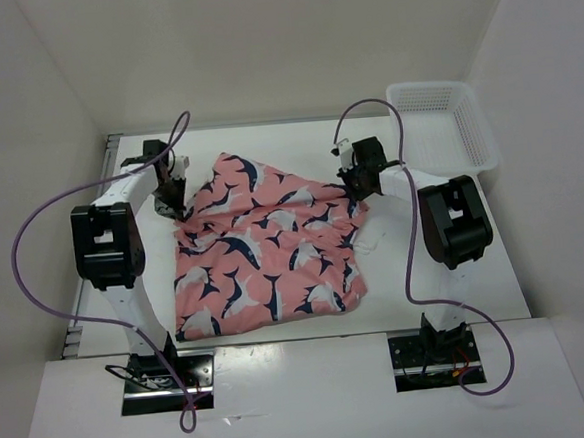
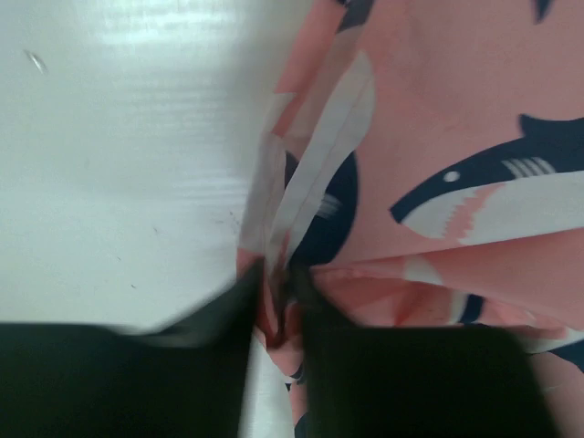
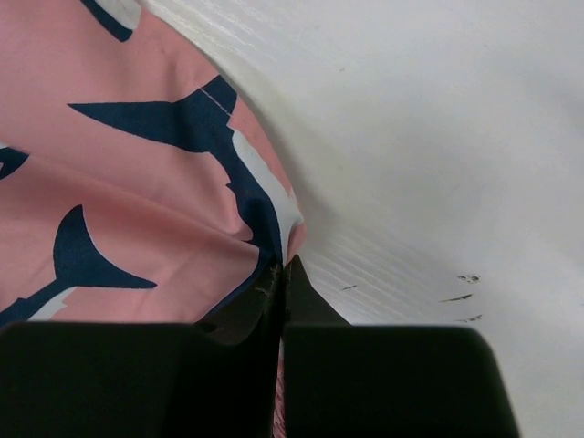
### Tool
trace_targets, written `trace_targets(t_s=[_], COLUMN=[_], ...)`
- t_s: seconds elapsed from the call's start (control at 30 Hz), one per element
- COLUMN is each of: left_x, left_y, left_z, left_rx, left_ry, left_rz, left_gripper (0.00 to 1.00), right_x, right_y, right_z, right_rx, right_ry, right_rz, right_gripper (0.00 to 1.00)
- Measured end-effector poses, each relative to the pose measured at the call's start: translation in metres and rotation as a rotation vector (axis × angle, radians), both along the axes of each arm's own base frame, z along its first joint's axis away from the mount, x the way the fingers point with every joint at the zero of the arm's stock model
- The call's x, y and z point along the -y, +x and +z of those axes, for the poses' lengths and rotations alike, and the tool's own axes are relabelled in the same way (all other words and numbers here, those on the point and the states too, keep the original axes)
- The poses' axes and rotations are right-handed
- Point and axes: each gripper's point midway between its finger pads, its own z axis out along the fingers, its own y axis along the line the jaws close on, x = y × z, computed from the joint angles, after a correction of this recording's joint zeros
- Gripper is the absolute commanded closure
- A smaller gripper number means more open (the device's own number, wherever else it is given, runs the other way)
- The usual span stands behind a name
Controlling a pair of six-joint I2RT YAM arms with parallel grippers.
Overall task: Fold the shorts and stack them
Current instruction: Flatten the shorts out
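The coral-pink shorts (image 1: 264, 246) with navy-and-white shark shapes lie spread on the white table between my arms. My left gripper (image 1: 181, 209) is slightly open around the shorts' far left edge; in the left wrist view the fabric (image 2: 438, 146) bunches into a ridge between my fingertips (image 2: 281, 290). My right gripper (image 1: 355, 189) is shut on the shorts' far right corner; in the right wrist view the pink cloth (image 3: 119, 192) runs into my closed fingertips (image 3: 283, 274). The near hem lies flat on the table.
A white plastic mesh basket (image 1: 444, 123) stands at the back right corner. White walls enclose the table on three sides. Purple cables loop from both arms. Bare white table (image 2: 119, 137) lies left of the shorts and also right of them (image 3: 438, 137).
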Motion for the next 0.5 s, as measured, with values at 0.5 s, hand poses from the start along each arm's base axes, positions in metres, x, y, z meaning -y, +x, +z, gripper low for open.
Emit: trace_targets(t_s=[0.5], left_x=[0.038], left_y=[0.154], left_z=[0.093], left_rx=[0.396], left_ry=[-0.074], left_rz=[-0.099], left_gripper=[0.07], right_x=[-0.026], right_y=[0.0], right_z=[0.004], right_rx=[0.038], right_ry=[-0.056], right_rz=[0.129], right_gripper=[0.99])
